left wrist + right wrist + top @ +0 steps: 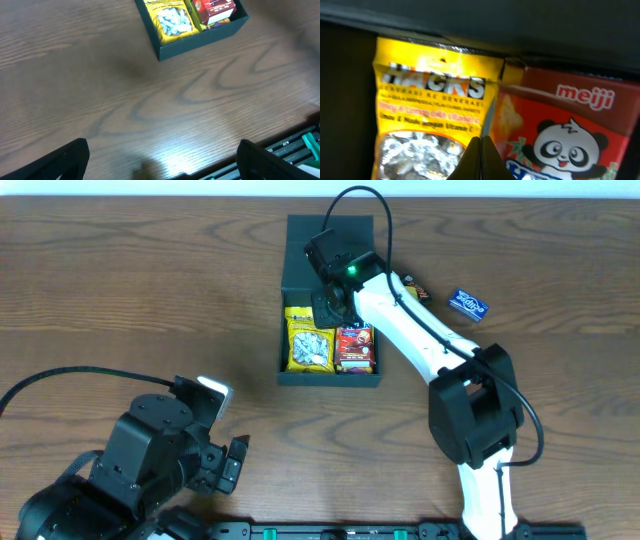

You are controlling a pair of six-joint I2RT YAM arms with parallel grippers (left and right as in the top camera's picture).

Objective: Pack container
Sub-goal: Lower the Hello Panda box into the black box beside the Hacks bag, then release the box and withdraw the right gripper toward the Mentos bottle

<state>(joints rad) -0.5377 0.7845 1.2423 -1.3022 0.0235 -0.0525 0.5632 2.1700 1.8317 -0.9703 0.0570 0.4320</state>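
The container [330,378] is a dark, shallow box at the table's back middle, with its flap lid lying open behind it. Inside lie a yellow candy packet [308,340] and a red panda snack box [355,348], side by side. My right gripper [334,313] hangs over the box's inner back part. In the right wrist view this gripper [481,159] is shut with nothing between its fingers, pointing at the seam between the yellow packet [430,100] and the red box [560,125]. My left gripper [162,167] stands open near the front edge, far from the container [200,37].
A blue packet [467,303] lies on the table right of the container. Another small yellow and dark packet [416,288] sits between them, partly under the right arm. A rail [300,145] runs along the table's front edge.
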